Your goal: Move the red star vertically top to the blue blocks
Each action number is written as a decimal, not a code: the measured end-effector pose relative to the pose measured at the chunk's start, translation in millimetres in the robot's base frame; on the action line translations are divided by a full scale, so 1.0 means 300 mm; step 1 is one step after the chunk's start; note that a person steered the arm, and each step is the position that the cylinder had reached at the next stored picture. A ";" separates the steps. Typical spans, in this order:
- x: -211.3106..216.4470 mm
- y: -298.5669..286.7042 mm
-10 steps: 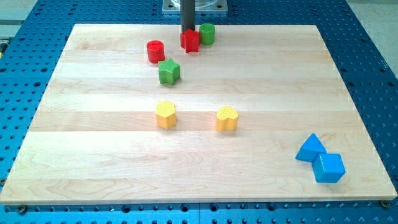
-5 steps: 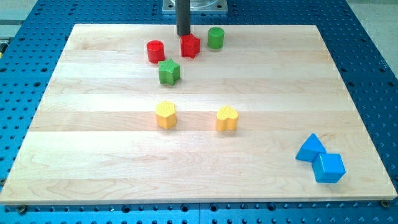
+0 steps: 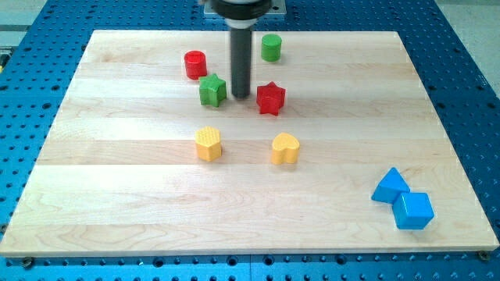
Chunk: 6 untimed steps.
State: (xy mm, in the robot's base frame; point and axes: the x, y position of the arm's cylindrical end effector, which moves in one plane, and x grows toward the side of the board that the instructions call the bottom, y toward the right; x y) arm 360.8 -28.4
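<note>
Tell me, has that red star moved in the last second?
Yes. The red star slid toward the view's bottom right, away from the green cylinder, and now sits right of my tip.

my tip (image 3: 241, 96) rests on the board (image 3: 117, 195) between the green star (image 3: 212, 90), just to its left in the view, and the red star (image 3: 270, 98), just to its right. the red cylinder (image 3: 195, 64) and green cylinder (image 3: 271, 48) sit above it, the two yellow blocks (image 3: 208, 144) below, and the blue blocks (image 3: 402, 199) far toward the bottom right.
</note>
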 end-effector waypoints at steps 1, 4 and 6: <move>0.052 0.067; 0.031 0.514; 0.163 0.292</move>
State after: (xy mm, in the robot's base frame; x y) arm 409.5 59.3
